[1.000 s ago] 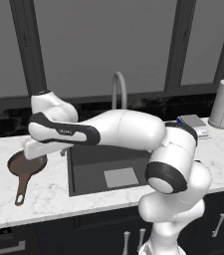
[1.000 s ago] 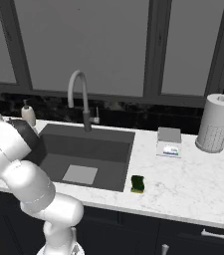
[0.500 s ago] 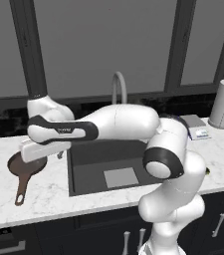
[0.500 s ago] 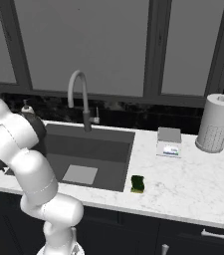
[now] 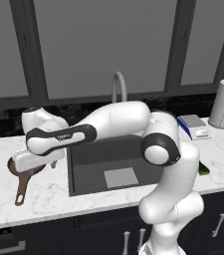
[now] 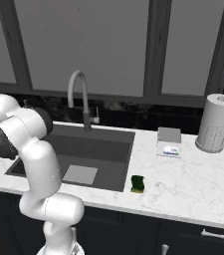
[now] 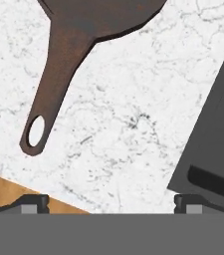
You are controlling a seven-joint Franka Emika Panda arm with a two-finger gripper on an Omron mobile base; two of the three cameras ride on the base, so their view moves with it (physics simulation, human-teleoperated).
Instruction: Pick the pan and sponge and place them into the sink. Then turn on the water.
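The dark-brown pan (image 5: 25, 176) lies on the marble counter left of the sink (image 5: 91, 152), its long handle (image 7: 58, 79) pointing to the counter's front edge. My gripper (image 7: 111, 201) hovers well above the counter, right of the pan's handle, open, both fingertips (image 7: 31, 203) wide apart with only bare counter between them. The handle's loop hole (image 7: 35, 131) lies left of centre in the hand view. My white hand (image 5: 34, 162) covers part of the pan's bowl. The green sponge (image 6: 137, 184) rests on the counter right of the sink (image 6: 103, 144). No stream falls from the faucet (image 6: 78, 94).
A paper towel roll (image 6: 215, 123) and a small kitchen scale (image 6: 169, 142) stand at the back right of the counter. The sink's dark rim (image 7: 218, 134) shows on the right of the hand view. Beyond the counter's front edge lies wooden floor (image 7: 9, 196).
My arm has swung further left and the hand has dropped lower. Pan and sponge have not moved.
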